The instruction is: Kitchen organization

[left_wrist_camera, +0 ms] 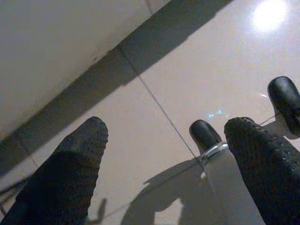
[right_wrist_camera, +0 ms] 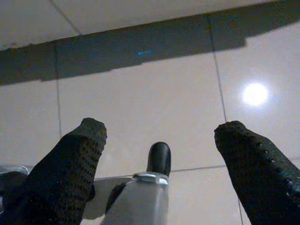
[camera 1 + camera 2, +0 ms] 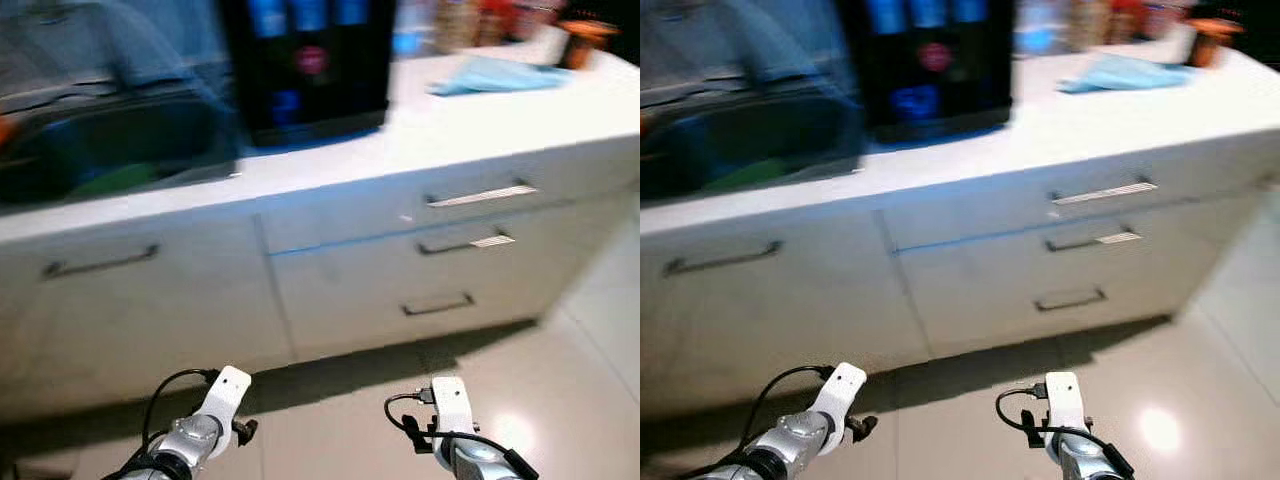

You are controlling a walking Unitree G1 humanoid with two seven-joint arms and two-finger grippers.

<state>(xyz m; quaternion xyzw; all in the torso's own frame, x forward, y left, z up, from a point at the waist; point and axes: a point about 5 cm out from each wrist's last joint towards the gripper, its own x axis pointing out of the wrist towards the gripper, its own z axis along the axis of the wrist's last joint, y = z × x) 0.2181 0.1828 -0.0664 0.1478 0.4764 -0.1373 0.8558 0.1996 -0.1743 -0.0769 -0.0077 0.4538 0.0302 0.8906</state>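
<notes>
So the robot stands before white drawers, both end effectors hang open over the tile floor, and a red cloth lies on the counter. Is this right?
Not quite: the cloth on the counter is light blue, not red, as the left eye view shows. The rest holds: white drawers ahead, and the left end effector and right end effector hang open over the tile floor.

Left gripper (image 1: 164, 154), right gripper (image 2: 159, 154): low, fingers spread.
</notes>
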